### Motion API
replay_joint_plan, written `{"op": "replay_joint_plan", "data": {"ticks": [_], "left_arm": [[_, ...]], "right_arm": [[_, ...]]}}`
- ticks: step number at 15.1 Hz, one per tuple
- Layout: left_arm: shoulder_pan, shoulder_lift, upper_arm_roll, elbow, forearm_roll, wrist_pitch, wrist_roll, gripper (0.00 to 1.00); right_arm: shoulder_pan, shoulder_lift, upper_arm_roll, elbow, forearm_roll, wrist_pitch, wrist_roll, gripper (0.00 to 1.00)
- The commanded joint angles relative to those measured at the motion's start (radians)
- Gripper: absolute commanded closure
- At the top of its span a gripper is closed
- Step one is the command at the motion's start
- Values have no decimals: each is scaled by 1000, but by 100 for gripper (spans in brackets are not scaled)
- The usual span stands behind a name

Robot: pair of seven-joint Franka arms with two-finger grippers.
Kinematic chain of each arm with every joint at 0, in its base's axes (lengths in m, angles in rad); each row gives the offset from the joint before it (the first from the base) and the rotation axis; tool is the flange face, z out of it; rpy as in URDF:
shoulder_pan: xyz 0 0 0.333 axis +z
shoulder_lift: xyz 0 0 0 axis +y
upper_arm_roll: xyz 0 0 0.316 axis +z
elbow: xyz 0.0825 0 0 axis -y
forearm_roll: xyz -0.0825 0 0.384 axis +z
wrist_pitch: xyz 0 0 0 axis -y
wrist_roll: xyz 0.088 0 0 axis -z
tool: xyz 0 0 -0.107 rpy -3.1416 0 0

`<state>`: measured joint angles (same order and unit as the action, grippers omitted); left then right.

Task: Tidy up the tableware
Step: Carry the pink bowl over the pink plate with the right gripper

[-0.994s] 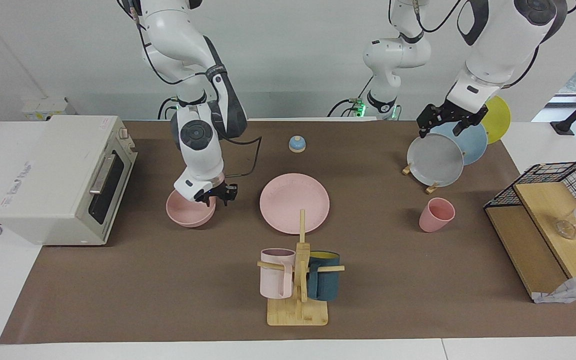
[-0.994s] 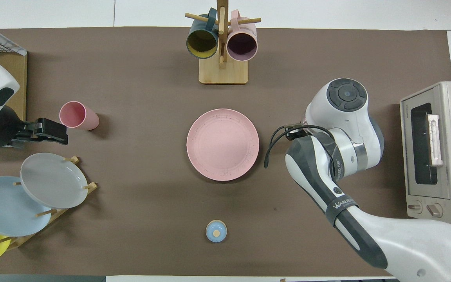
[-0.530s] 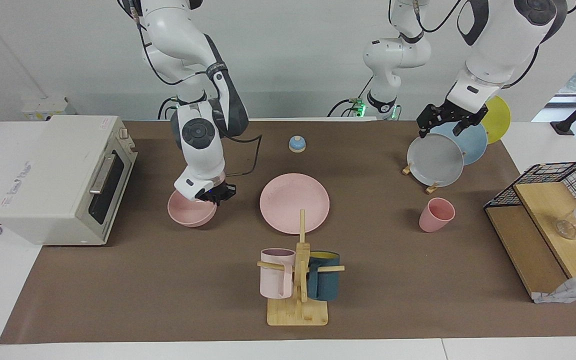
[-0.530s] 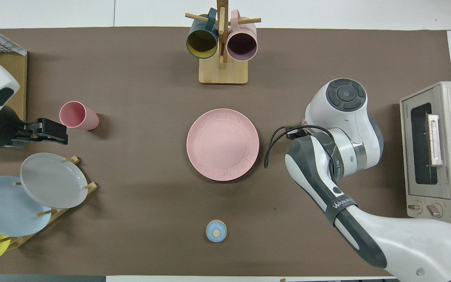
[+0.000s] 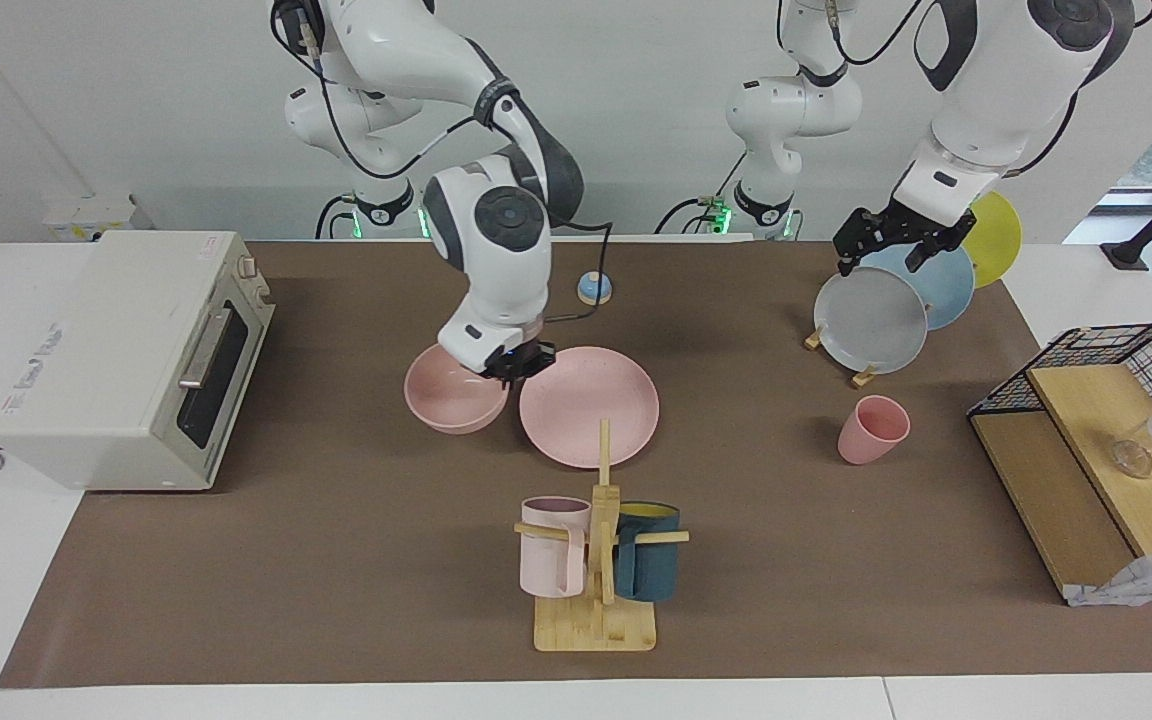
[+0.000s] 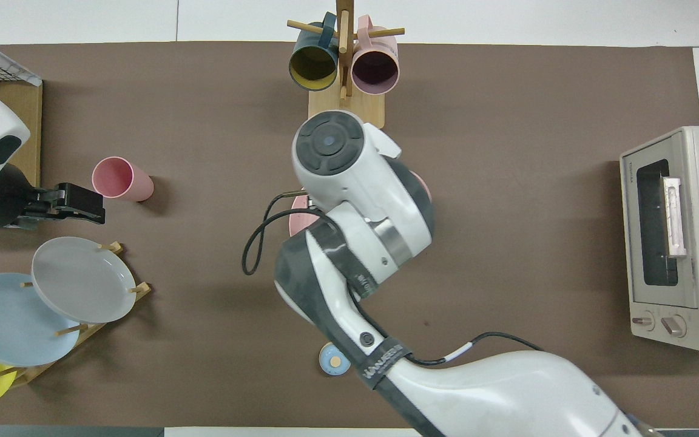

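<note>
My right gripper is clamped on the rim of the pink bowl, at the edge of the bowl that faces the pink plate. The fingertips are pressed together on that rim. In the facing view the bowl sits just beside the plate, toward the right arm's end of the table, rim close to rim; I cannot tell whether its base rests on the brown mat or hangs slightly above it. In the overhead view my right arm covers both bowl and plate almost entirely; only slivers of pink show past the wrist.

My left gripper waits with its fingers spread wide, holding nothing, over the grey plate in the wooden plate rack at the left arm's end.

The pink cup stands upright on the mat, farther from me than the plate rack, well apart from the plate.

Other items: mug tree with a pale pink mug and a dark blue mug, farther from me than the plate. Toaster oven at the right arm's end. Small blue bell nearer to me than the plate.
</note>
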<state>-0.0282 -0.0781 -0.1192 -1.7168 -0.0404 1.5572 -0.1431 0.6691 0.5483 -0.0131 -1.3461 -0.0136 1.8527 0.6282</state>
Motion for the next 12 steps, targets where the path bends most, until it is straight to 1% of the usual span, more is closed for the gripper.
{"op": "replay_joint_plan", "data": {"ticks": [1, 3, 5, 7, 10, 11, 12], "left_arm": [[27, -17, -5, -13, -7, 21, -6, 0], [31, -12, -5, -26, -7, 75, -4, 0], [50, 17, -7, -29, -7, 105, 0, 0], [60, 18, -7, -35, -7, 110, 5, 0], [64, 23, -7, -35, -9, 122, 4, 0], [64, 34, -7, -37, -9, 142, 4, 0], [60, 67, -7, -44, -9, 170, 4, 0]], "right_arm": [[-12, 61, 19, 87, 15, 51, 11, 100], [-8, 59, 27, 62, 40, 111, 13, 100], [-8, 45, 27, 3, 40, 140, 11, 100], [-8, 29, 28, -40, 44, 146, 13, 100], [-6, 21, 33, -57, 78, 126, 19, 100], [-6, 16, 35, -64, 80, 134, 31, 100], [-8, 18, 36, -64, 105, 146, 57, 100]]}}
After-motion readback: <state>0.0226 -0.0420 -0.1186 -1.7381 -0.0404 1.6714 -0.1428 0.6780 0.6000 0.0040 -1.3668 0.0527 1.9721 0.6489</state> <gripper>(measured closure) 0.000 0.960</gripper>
